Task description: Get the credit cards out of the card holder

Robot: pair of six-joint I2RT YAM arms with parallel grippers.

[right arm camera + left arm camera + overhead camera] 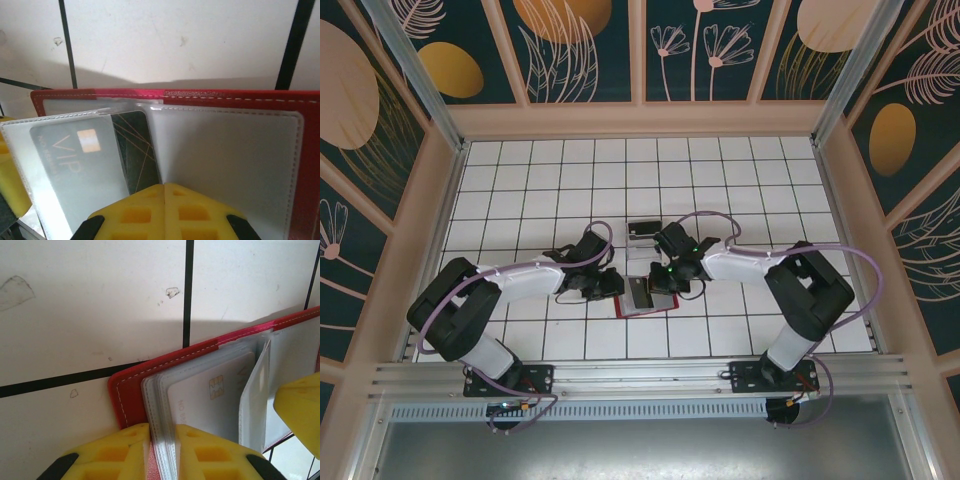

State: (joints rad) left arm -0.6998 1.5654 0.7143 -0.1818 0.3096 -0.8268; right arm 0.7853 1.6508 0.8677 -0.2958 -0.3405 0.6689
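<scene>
Holder [645, 298] lies open on the white tiled table [550, 180], between the two grippers. Red cover with pale stitching along the edge; inside, a fan of clear-grey plastic sleeves [157, 415], glossy and soft-cornered.

Cards are in the sleeves:
- pale card [210, 395] with a gold chip, seen from the left wrist;
- grey VIP card [75, 160], also chipped, in a lifted sleeve;
- dark card [137, 150] with thin gold lines, behind it.

The wide sleeve [225, 165] on the right looks empty.

Left gripper [161, 440]: yellow ribbed fingers part open over the holder's cover edge and sleeve stack. Right gripper [164, 192]: fingers pressed together at the sleeves' near edge; can't tell whether plastic is pinched.
</scene>
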